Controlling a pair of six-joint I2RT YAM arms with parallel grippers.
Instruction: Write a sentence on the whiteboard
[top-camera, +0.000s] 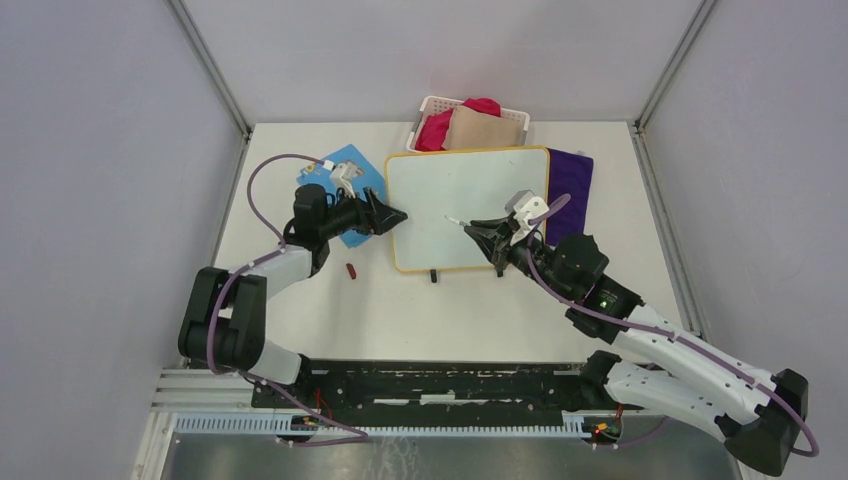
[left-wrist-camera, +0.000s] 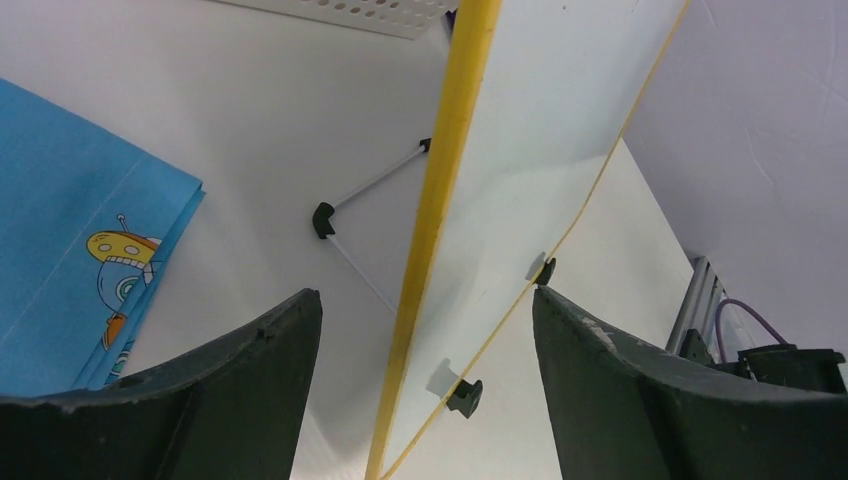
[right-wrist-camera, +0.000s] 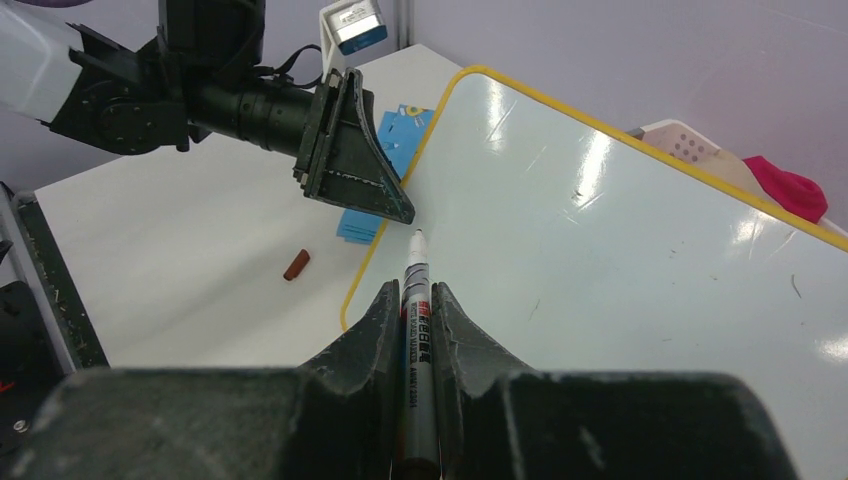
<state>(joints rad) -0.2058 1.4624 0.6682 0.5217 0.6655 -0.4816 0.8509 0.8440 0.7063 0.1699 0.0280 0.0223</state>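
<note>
Whiteboard (top-camera: 455, 185) sits propped at a tilt in the middle of the tabletop (top-camera: 420, 325). It has a yellow-orange frame all round and little black feet along the near edge.

Left fingers (top-camera: 386, 213) are spread wide around the board's left edge. From the left wrist view the yellow frame runs straight up the gap between them, and neither one looks to be pressing on it, so they've got hold of nothing.

Right fingers (top-camera: 486, 233) are closed snug on a marker (right-wrist-camera: 416, 300). It's uncapped, with the tip pointing out over the left part of the board. Can't tell if the tip is actually touching the surface.

Other bits lying about:
- A small dark-red piece (top-camera: 351, 269) lies on the tabletop just off the board's near-left corner.
- A blue cloth (left-wrist-camera: 70, 200) with a cartoon print lies flat to the left of the board, under the left wrist.
- A purple cloth (top-camera: 570, 185) pokes out from behind the board's right side.
- A white basket (top-camera: 430, 103) with pink and tan fabric in it sits right behind the board at the far edge.
</note>
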